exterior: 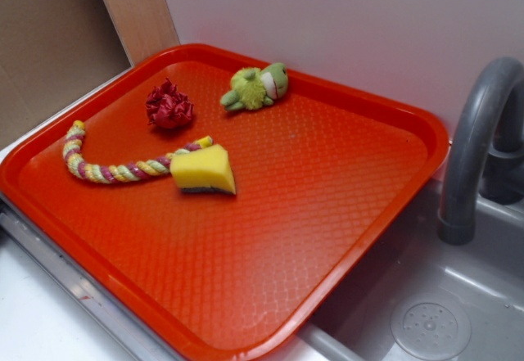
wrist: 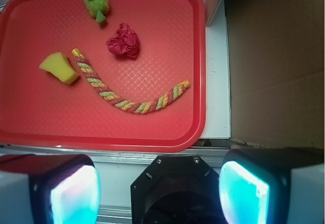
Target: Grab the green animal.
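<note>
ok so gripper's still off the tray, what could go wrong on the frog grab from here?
1. The green animal lies close to the tray's far rim; a finger could catch that raised edge on descent.
2. The red ball sits near the frog, so an off-line approach might nudge or pinch it.
3. The open gripper is back past the near rim, a long reach; small aiming errors could grow.

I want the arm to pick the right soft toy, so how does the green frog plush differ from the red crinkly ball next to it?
The green frog plush is fuzzy lime green with a pale face; the red crinkly ball is shiny dark red. The frog is elongated with limbs and lies on its side; the ball is a round, crumpled clump. The frog lies nearer the tray's far rim. Both are small and rest on the red tray.
</note>
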